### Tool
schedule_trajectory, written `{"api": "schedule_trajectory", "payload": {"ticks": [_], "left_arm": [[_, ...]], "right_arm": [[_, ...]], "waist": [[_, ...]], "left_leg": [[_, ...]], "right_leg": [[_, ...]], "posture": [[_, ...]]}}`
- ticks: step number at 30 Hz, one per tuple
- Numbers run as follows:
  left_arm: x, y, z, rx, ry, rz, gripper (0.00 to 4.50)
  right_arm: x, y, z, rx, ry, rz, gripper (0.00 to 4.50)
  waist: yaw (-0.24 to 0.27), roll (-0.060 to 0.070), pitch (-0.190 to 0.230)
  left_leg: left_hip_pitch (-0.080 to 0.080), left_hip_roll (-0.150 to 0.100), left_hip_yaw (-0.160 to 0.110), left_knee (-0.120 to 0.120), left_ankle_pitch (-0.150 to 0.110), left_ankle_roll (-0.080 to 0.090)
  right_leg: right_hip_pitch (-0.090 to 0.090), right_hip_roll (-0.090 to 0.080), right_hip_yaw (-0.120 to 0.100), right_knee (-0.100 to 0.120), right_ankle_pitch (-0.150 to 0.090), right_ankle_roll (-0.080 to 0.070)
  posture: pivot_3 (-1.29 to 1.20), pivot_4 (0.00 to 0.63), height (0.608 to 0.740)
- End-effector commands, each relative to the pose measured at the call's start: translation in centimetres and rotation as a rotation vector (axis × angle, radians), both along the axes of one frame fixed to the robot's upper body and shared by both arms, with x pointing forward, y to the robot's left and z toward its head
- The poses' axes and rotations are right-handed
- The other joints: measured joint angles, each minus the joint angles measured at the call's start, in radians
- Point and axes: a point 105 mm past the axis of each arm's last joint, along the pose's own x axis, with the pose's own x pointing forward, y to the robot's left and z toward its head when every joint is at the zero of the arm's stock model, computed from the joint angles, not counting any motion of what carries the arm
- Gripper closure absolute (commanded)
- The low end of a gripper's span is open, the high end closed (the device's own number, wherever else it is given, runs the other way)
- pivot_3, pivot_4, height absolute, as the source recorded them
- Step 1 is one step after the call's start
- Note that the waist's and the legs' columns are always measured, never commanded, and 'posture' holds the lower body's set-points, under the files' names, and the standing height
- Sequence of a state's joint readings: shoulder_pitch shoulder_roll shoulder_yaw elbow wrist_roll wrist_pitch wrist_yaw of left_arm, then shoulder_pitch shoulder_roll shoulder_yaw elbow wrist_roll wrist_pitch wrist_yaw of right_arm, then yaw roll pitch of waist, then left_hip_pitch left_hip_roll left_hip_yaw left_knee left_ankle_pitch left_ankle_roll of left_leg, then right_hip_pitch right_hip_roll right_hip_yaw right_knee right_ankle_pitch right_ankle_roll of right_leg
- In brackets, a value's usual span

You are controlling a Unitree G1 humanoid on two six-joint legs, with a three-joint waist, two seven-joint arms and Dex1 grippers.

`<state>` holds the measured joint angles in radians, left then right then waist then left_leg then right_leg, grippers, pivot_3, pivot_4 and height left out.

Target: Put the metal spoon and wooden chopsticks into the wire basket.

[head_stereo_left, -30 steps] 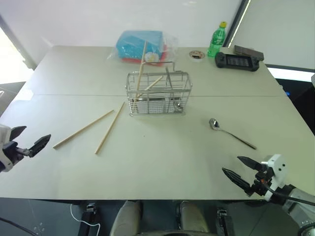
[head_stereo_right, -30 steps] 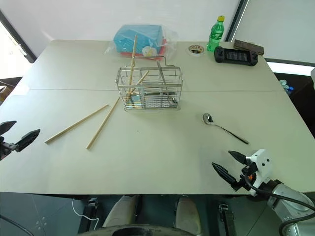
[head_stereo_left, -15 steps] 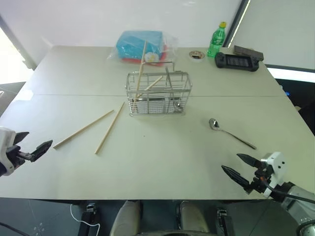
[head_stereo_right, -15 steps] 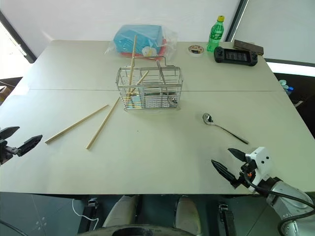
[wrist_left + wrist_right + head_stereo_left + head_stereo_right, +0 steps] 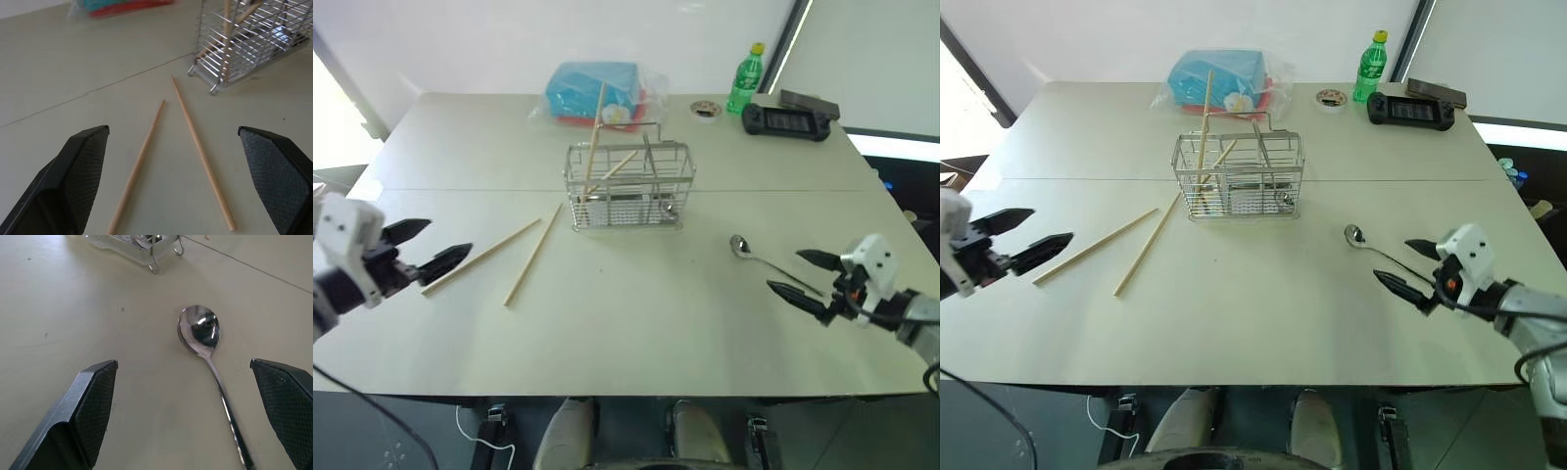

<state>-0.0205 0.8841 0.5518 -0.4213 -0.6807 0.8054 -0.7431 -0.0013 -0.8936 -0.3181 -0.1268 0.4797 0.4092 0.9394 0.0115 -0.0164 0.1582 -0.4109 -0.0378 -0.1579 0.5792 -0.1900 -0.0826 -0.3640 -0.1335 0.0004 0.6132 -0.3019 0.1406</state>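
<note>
Both arms are up over the pale grey table (image 5: 636, 323) and each is lined up on its own target. The left gripper (image 5: 438, 245) has its two black fingers spread wide with nothing between them, aimed along the two loose pale tan wooden chopsticks (image 5: 509, 256) that lie flat on the table between it and the basket, forming a narrow V with the far tips close together. In the left wrist view those sticks (image 5: 181, 156) run right up the gap between the fingers, so this looks like a setup for a pinch on one of them.

On the other side, the right gripper (image 5: 805, 276) is just as wide open and empty, hanging near the handle end of the small shiny metal spoon (image 5: 773, 264). The spoon lies bowl-up, its oval bowl towards the basket and its thin handle running back to the gripper; the right wrist view puts it (image 5: 205, 340) squarely between the fingers. Handle-first seems the sensible grab here.

The rectangular silver wire-mesh basket (image 5: 628, 186) stands upright mid-table, and two more wooden sticks (image 5: 595, 137) already lean inside it, tips poking above the rim. So by my reading: partly done, with two chopsticks and the spoon left to collect.
</note>
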Motion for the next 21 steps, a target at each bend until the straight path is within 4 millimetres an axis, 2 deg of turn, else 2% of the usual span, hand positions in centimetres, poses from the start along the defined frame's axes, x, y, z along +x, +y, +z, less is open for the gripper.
{"api": "schedule_trajectory", "payload": {"ticks": [1, 7, 11, 14, 17, 21], "left_arm": [[0.8, -4.1, 1.2, 0.015, -0.001, -0.151, 0.06], [2.6, -9.1, 3.7, -0.038, -0.011, -0.3, 0.06], [3.0, -11.0, 5.2, -0.062, -0.045, -0.353, 0.06], [2.6, -11.6, 4.8, -0.006, -0.055, -0.383, 0.06], [2.0, -12.2, 4.2, 0.01, -0.034, -0.42, 0.06], [0.6, -13.1, 3.4, 0.021, 0.015, -0.514, 0.06]], "right_arm": [[2.0, 0.0, 1.4, -0.025, 0.008, 0.051, 0.0], [5.6, 0.3, 2.2, -0.041, 0.058, 0.083, 0.0], [6.4, -0.5, 0.6, -0.143, 0.142, 0.064, 0.0], [5.6, -0.4, -1.1, -0.193, 0.244, 0.108, 0.0], [5.2, 0.1, -1.4, -0.165, 0.296, 0.131, 0.0], [5.8, 0.3, -1.8, -0.16, 0.301, 0.121, 0.0]], "waist": [[-0.002, 0.001, 0.001], [-0.011, 0.001, 0.002], [-0.024, 0.0, 0.002], [-0.03, 0.0, 0.002], [-0.034, 0.001, 0.003], [-0.031, 0.001, 0.003]], "left_leg": [[0.0, 0.0, 0.0, 0.0, 0.0, 0.0], [0.001, 0.0, 0.0, 0.0, 0.0, 0.0], [0.001, 0.0, 0.0, -0.001, 0.001, 0.0], [0.001, 0.0, 0.0, -0.002, 0.0, 0.0], [0.001, 0.0, 0.001, -0.002, 0.001, 0.0], [0.002, 0.0, 0.001, -0.001, 0.001, 0.0]], "right_leg": [[0.003, 0.0, 0.0, 0.0, 0.0, 0.0], [0.005, 0.001, 0.0, 0.0, 0.0, 0.002], [0.006, 0.001, 0.0, 0.001, 0.004, 0.012], [0.006, 0.001, 0.0, 0.0, 0.004, 0.013], [0.005, 0.001, 0.0, 0.001, 0.004, 0.013], [0.006, 0.001, 0.0, 0.001, 0.003, 0.013]], "posture": [[0.0, 0.15, 0.731], [0.0, 0.15, 0.731], [0.0, 0.15, 0.731], [0.0, 0.15, 0.731], [0.0, 0.15, 0.731], [0.0, 0.15, 0.731]]}}
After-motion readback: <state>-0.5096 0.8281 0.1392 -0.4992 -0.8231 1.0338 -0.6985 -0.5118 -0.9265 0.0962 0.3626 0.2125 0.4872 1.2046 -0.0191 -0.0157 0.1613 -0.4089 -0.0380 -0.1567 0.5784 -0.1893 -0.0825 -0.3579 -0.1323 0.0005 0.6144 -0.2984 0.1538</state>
